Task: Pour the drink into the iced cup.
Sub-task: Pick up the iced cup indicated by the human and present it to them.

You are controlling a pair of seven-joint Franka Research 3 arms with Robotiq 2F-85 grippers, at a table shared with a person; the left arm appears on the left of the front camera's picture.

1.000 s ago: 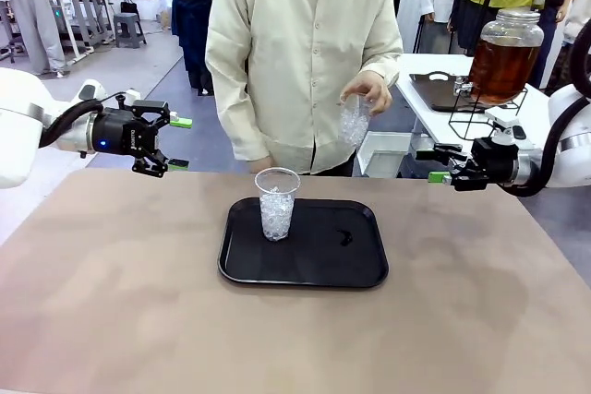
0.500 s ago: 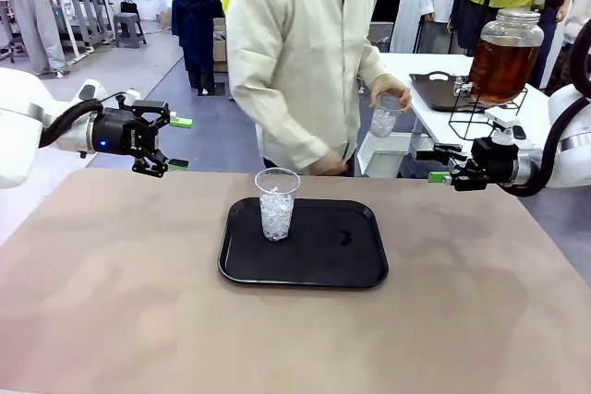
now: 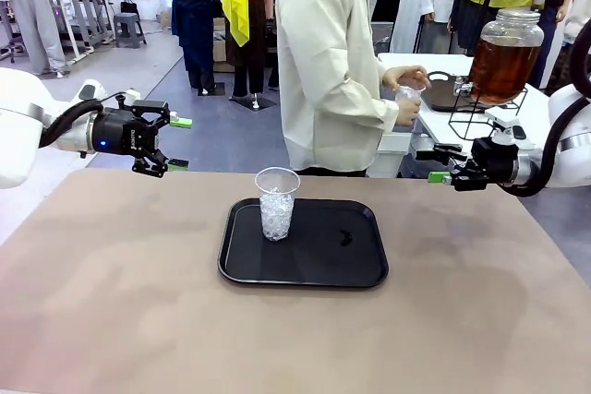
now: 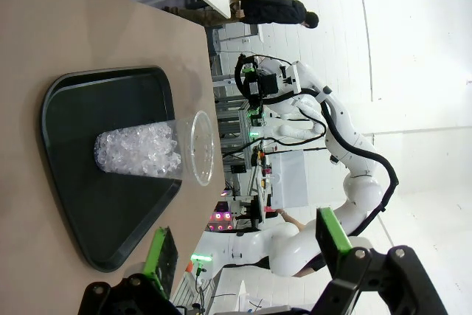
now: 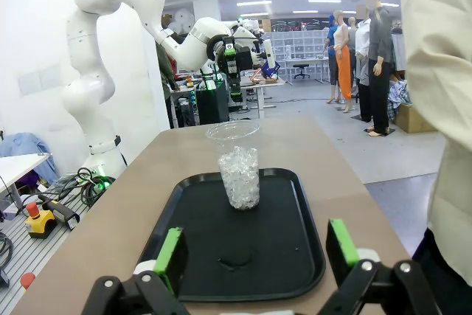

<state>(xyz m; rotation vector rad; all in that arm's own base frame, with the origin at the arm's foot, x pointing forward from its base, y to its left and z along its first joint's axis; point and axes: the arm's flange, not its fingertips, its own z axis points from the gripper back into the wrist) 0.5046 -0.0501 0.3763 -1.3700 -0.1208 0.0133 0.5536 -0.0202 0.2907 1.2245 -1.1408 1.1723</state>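
Note:
A clear plastic iced cup [image 3: 276, 203] stands upright on the left part of a black tray [image 3: 342, 265] in the middle of the table. It also appears lying sideways as the iced cup [image 4: 151, 150] in the rolled left wrist view and upright as the iced cup [image 5: 237, 167]. The drink [image 3: 503, 62] fills a glass dispenser jar on a side table at the far right. Beside it, a person holds a second clear cup [image 3: 407, 95]. My left gripper [image 3: 180, 143] hovers open off the table's far left. My right gripper [image 3: 431, 165] hovers open at the far right. Both are empty.
The black tray [image 5: 287, 256] lies just beyond my right gripper [image 5: 256, 250]. The jar sits on a wire stand [image 3: 480, 113] next to a dark tray [image 3: 441, 91] on the white side table. Mannequins stand farther back.
The person has turned and stepped right, carrying the second cup from the table's far edge to the dispenser. Both arms and the iced cup have stayed put.

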